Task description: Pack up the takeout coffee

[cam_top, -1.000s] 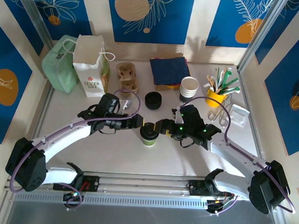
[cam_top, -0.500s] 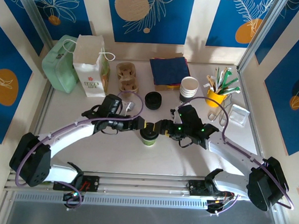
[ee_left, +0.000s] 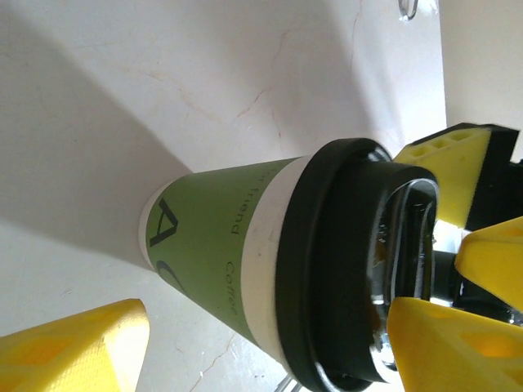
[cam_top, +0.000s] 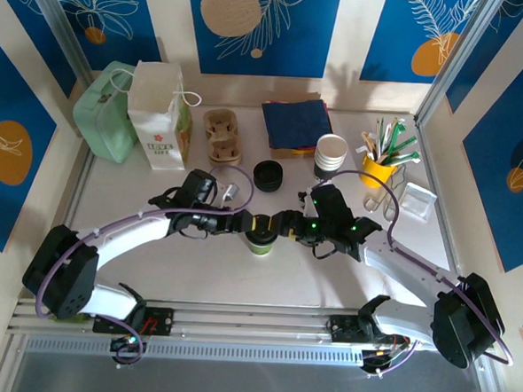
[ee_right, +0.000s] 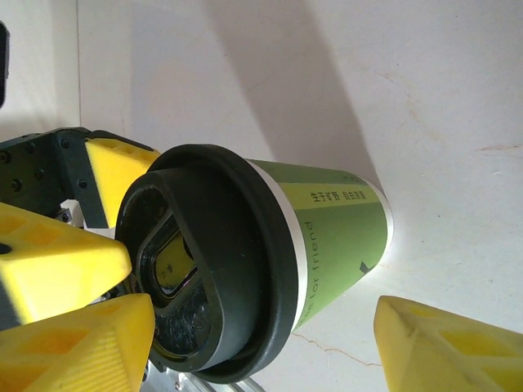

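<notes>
The takeout coffee (cam_top: pixel 259 242) is a green paper cup with a black lid, standing at the table's middle. My left gripper (cam_top: pixel 245 221) reaches it from the left and my right gripper (cam_top: pixel 278 222) from the right, so their yellow tips nearly meet at the lid. In the left wrist view the cup (ee_left: pixel 221 253) lies between my open left gripper (ee_left: pixel 261 327), one finger (ee_left: pixel 458 347) by the lid top and the other well off the base. The right wrist view has the cup (ee_right: pixel 335 237) inside my open right gripper (ee_right: pixel 261 314), with a gap at the base-side finger (ee_right: pixel 445 351).
Along the back stand a green pouch (cam_top: pixel 105 111), a white paper bag (cam_top: pixel 160 114), a cardboard cup carrier (cam_top: pixel 223 133), dark napkins (cam_top: pixel 297 124), a stack of black lids (cam_top: pixel 267 174), stacked lidless cups (cam_top: pixel 331 154) and a yellow utensil holder (cam_top: pixel 380 166). A clear box (cam_top: pixel 418 202) sits right.
The left gripper has moved right, closing in on the cup's lid, the right has stayed about where it was, and both pairs of jaws have narrowed a little. The cup has not moved.
</notes>
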Available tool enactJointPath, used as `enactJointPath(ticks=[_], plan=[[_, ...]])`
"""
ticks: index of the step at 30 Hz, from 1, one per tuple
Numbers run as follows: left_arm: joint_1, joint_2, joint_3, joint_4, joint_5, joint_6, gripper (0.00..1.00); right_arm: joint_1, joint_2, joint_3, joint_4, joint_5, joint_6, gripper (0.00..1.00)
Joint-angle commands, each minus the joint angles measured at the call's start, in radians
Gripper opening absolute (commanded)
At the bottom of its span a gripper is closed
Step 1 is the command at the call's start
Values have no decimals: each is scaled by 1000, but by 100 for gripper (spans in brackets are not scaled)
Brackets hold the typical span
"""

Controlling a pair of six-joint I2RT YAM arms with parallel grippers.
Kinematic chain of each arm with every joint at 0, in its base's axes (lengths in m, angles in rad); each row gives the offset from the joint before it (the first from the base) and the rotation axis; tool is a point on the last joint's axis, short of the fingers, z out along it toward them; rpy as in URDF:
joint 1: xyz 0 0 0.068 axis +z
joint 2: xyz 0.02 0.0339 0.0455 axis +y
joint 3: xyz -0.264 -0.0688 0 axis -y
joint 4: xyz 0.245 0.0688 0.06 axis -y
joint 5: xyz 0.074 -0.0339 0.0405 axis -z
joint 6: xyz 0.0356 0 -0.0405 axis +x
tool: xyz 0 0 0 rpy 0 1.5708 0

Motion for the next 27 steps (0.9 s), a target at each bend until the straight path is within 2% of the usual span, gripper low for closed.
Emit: enactJointPath(ticks=[1,15,27], plan=[[-8,5,17,-28,17,36,76,6,4,-15,5,1,-5,71],[-8,1,4,-27,1,23,75,5,42,-8,-7,7,-5,71],[-4,19,10,-47,-17,24,67,2,76,1,-38,28,0,71]])
